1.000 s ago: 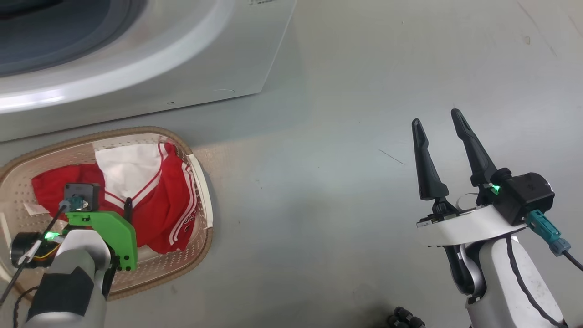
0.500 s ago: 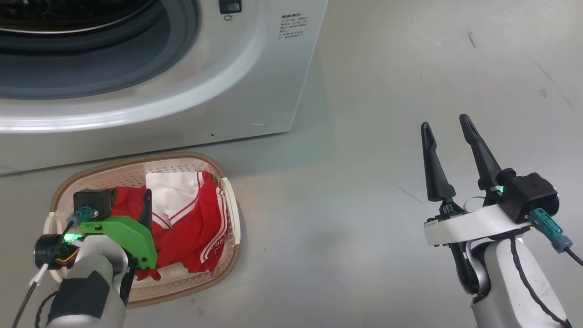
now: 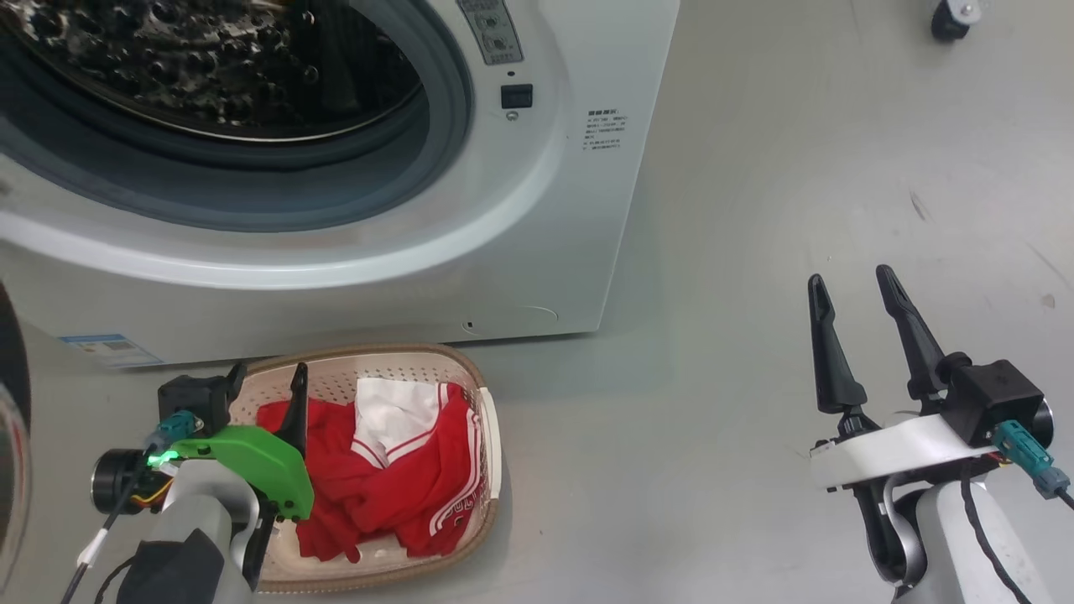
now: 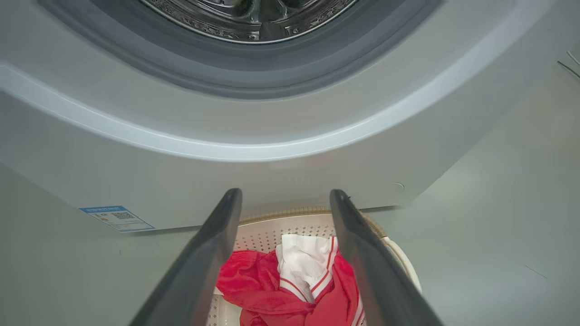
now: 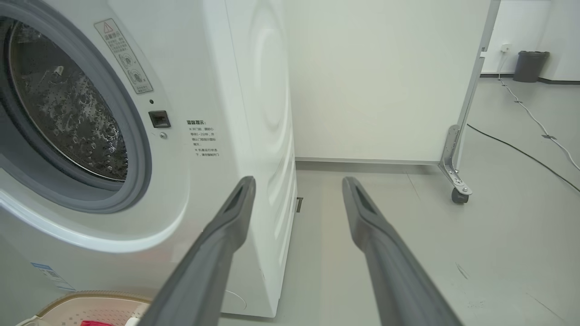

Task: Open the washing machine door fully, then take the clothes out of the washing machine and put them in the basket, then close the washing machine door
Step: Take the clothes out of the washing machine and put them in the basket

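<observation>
The washing machine stands with its round opening uncovered and the steel drum showing bare metal. A dark curve of the washing machine door shows at the far left edge. The basket sits on the floor in front of the machine, holding the red and white clothes. My left gripper hovers over the basket's left side, open and empty; in its wrist view the left gripper points at the machine's front above the clothes. My right gripper is open over bare floor, right of the machine.
A blue label is stuck low on the machine's front. In the right wrist view a white partition on a caster stands behind the machine, with a grey bin and a cable on the floor beyond.
The camera has tilted up, bringing the machine's opening and drum into view. My left gripper has lifted off the clothes towards the basket's left edge. The right gripper has risen a little.
</observation>
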### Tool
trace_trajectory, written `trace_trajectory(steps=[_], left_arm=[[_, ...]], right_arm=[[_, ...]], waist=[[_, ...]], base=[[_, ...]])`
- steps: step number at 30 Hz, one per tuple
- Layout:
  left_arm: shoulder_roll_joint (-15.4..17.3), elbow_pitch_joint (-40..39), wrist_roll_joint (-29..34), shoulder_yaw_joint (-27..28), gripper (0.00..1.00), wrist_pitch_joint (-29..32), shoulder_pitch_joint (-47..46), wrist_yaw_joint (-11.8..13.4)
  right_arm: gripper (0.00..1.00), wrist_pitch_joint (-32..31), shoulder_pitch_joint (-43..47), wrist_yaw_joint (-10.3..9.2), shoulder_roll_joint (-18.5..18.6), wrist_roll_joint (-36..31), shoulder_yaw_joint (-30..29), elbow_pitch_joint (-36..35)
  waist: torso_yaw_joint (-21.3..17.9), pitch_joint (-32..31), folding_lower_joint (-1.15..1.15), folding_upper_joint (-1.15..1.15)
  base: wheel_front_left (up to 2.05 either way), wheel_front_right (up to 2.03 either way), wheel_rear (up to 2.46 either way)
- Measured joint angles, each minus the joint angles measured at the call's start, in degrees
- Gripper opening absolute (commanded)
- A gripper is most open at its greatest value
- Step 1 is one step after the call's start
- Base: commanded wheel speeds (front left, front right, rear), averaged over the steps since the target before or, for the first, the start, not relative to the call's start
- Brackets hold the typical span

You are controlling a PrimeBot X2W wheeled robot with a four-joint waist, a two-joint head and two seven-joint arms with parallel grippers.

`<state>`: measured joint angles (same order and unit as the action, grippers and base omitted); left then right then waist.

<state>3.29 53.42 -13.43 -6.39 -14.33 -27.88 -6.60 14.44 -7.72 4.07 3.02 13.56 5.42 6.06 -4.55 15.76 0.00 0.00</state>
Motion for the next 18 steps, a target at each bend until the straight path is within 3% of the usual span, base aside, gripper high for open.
trace_trajectory(steps=[18], left_arm=[[-0.38, -21.61, -1.37, 1.46, 1.0, -0.11, 11.57, -0.29]], right_arm=[[1.0, 0.0, 7.42, 0.57, 0.32, 0.08, -1.13, 0.24]], waist=[[5.27, -12.46, 0.0, 0.0]], base=[[0.0, 0.0, 0.0]])
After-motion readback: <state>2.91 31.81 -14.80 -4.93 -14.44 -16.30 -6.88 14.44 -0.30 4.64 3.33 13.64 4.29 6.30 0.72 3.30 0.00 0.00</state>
